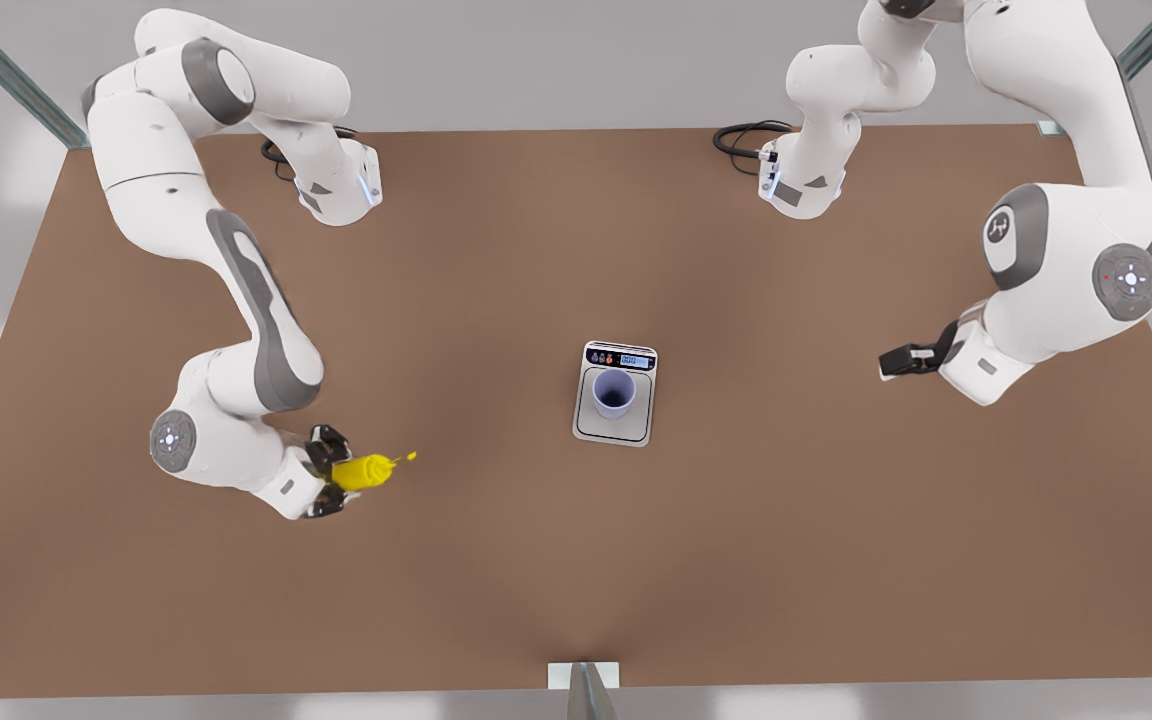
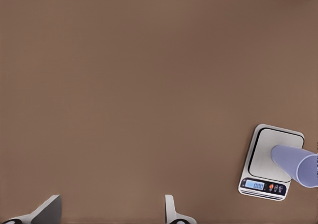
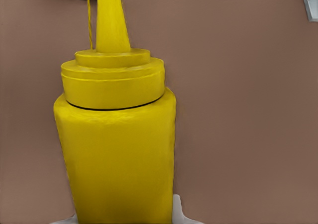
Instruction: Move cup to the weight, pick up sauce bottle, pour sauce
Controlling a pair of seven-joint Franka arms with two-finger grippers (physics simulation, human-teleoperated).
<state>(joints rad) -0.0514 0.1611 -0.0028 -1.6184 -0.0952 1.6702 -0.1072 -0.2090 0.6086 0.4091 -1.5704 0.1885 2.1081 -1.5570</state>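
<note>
You have one sauce bottle [image 1: 364, 471], clamped in the right gripper [image 1: 328, 471] at the front view's left, lying sideways above the table [image 1: 836, 560], nozzle toward the weight [image 1: 616, 424]. One cup [image 1: 614, 392] stands upright on that single weight, mid-table. Farther right, your left gripper [image 1: 886, 363] hangs empty, fingers [image 2: 171, 210] spread.

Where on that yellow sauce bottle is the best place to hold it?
Around the plain round body of the sauce bottle, squeezed from two opposite sides, below the ribbed cap. The right gripper grips there now; the nozzle tapers, so is probably too thin to hold.
</note>
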